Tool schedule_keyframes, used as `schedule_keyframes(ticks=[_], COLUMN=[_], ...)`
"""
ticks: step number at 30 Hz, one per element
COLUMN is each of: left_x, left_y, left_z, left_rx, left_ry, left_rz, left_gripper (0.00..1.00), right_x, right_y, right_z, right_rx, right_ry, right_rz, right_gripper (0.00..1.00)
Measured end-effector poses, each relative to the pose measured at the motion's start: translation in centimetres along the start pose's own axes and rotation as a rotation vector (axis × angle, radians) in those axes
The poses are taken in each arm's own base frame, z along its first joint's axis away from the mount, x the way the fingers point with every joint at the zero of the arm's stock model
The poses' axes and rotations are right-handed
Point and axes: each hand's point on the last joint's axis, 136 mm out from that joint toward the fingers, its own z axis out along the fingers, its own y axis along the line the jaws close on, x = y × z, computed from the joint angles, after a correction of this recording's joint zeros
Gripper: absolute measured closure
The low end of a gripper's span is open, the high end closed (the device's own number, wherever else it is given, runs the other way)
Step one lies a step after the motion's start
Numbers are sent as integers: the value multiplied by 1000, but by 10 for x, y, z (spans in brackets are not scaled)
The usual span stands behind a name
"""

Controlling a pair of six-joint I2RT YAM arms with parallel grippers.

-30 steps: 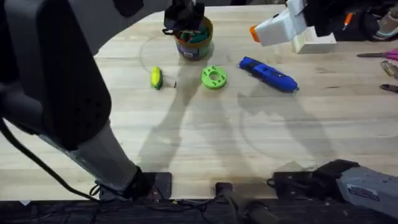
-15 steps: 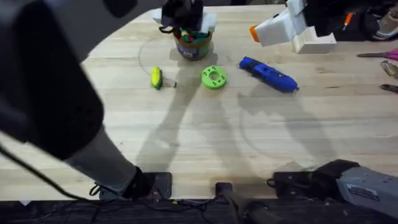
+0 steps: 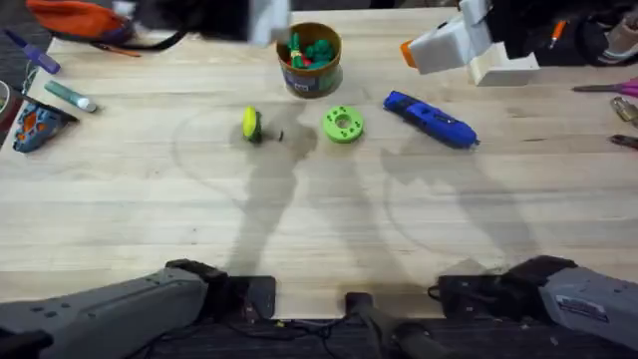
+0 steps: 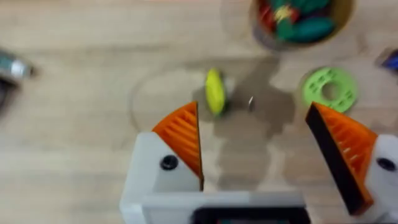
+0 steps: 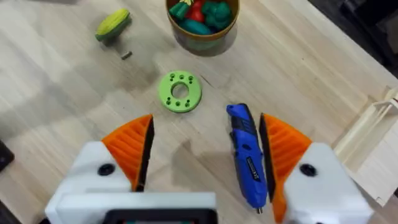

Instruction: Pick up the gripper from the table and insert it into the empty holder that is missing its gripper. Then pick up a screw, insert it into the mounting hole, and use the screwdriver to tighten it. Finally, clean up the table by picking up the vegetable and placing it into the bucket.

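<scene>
A yellow vegetable (image 3: 250, 125) (image 4: 215, 91) (image 5: 112, 25) lies on the table (image 3: 319, 229), left of the bucket (image 3: 310, 58) (image 4: 301, 22) (image 5: 202, 22), which holds green and red vegetables. A tiny screw (image 3: 281, 136) (image 5: 126, 55) rests beside the yellow one. The blue screwdriver (image 3: 431, 120) (image 5: 247, 155) lies to the right. My left gripper (image 4: 261, 149) hangs open and empty above the yellow vegetable; in the overhead view it is a blur (image 3: 261, 18) left of the bucket. High above the screwdriver, my right gripper (image 5: 205, 152) is open. A white open box stands at the back right.
A green disc with holes (image 3: 342, 124) (image 5: 180, 92) sits between the vegetable and the screwdriver. A marker (image 3: 70, 97), an orange pouch (image 3: 80, 15) and a blue-orange item (image 3: 35, 125) lie at the far left. Tools (image 3: 620, 100) line the right edge.
My left arm no longer covers the left of the overhead view. Its gripper opened over the bucket, then drew away to the left. The things on the table stayed put.
</scene>
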Motion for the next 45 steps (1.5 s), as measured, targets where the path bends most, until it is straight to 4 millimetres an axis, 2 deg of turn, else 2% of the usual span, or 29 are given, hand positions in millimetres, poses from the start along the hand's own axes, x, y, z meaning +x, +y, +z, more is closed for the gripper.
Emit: schedule_keyframes(ticks=[3,7,11,14,21,26,27,38,42,44,45], left_x=[16,26,43,67,102,111,114,113,113,113,113], left_y=[20,32,25,21,15,10,20,21,20,20,19], left_z=[3,28,70,99,159,192,202,214,218,218,218], left_rx=[-43,-58,19,45,42,47,38,40,46,47,48], left_ry=[72,101,155,260,479,533,555,546,552,552,552], left_rz=[-62,-124,-145,-150,-148,-152,-170,-163,-161,-162,-162], left_gripper=[15,15,14,14,14,14,14,25,160,358,549], right_x=[0,0,0,0,0,0,0,0,2,2,2], right_y=[0,0,0,0,0,0,0,0,1,1,1], right_z=[0,0,0,0,0,0,0,0,0,0,0], right_rx=[0,0,0,0,0,0,0,-1,-2,-2,-2], right_ry=[0,0,0,0,1,1,1,2,7,7,7], right_rz=[0,0,0,0,0,0,0,0,2,2,1], right_gripper=[112,112,112,111,112,112,112,108,112,110,111])
